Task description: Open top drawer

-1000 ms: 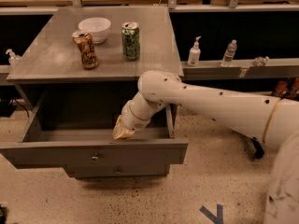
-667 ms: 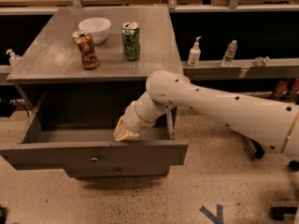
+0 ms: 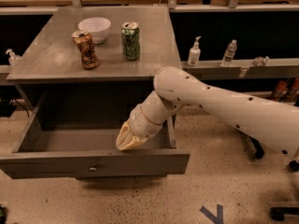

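And the top drawer [image 3: 51,164] sits pulled well out toward the near side, its wide matte grey front panel level and its small round metal knob [image 3: 93,167] at centre. Grey side walls and floor show. The gripper [image 3: 127,142] hangs inside, just behind the front panel, right of the knob.

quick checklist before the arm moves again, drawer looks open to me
1. top drawer pulled well out: ok
2. hand over the drawer's inside, just behind the front panel, off the knob: ok
3. hand free of the front panel: cannot tell
4. green can, brown can and bowl upright on the tabletop: ok
5. arm clear of the tabletop edge: cannot tell
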`<action>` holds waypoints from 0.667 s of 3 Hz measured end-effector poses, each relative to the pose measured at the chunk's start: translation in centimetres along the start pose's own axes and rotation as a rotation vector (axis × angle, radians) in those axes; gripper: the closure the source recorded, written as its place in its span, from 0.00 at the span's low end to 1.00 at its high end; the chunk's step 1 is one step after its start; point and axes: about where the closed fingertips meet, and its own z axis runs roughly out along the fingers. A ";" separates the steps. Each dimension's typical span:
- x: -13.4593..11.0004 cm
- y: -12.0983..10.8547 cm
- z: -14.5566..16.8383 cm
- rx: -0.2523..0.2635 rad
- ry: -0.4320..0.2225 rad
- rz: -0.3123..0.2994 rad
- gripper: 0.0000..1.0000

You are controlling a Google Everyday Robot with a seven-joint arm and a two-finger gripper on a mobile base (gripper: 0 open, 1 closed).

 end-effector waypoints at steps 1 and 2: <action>-0.1 0.8 -0.4 -0.044 -0.024 -0.018 1.00; 1.0 -2.6 -1.8 0.084 0.004 0.032 1.00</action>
